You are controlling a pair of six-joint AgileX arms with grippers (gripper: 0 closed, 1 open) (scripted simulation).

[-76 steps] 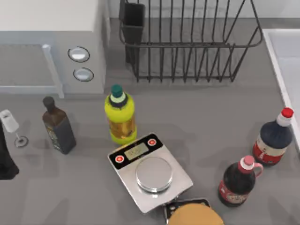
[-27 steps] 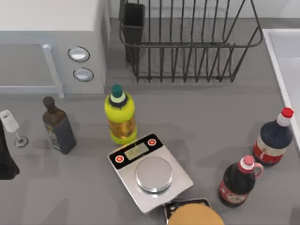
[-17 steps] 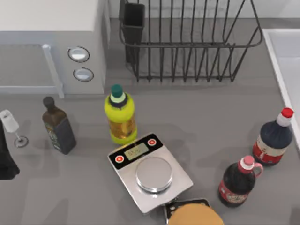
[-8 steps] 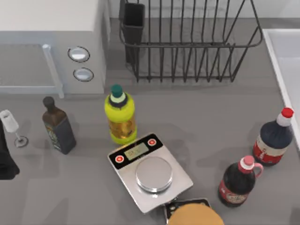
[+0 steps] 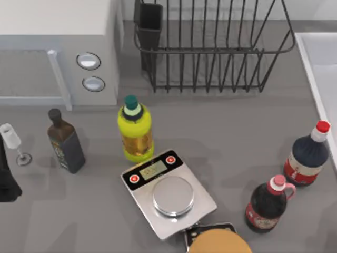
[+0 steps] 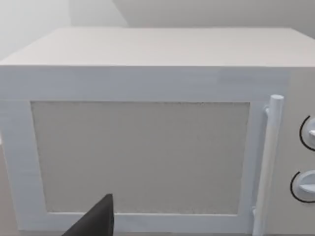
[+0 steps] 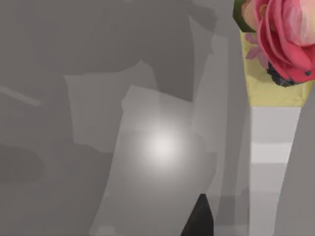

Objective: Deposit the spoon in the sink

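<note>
The spoon is out of view. The sink (image 5: 310,76) is a pale basin with a raised white rim at the table's right edge, beyond the two red-capped bottles. My left arm (image 5: 6,182) stands as a dark shape at the table's left edge, beside a small wine glass (image 5: 11,139). One dark finger (image 6: 98,221) of my left gripper points at the white microwave's door (image 6: 140,157). A dark fingertip (image 7: 199,219) of my right gripper hangs over bare grey counter.
A white microwave (image 5: 52,31) fills the back left and a black wire dish rack (image 5: 210,47) the back middle. A dark bottle (image 5: 66,142), a yellow bottle (image 5: 135,129), a silver scale (image 5: 168,192) and two dark red-capped bottles (image 5: 306,155) (image 5: 268,203) stand about. A yellow flower-printed box (image 7: 275,54) is near my right gripper.
</note>
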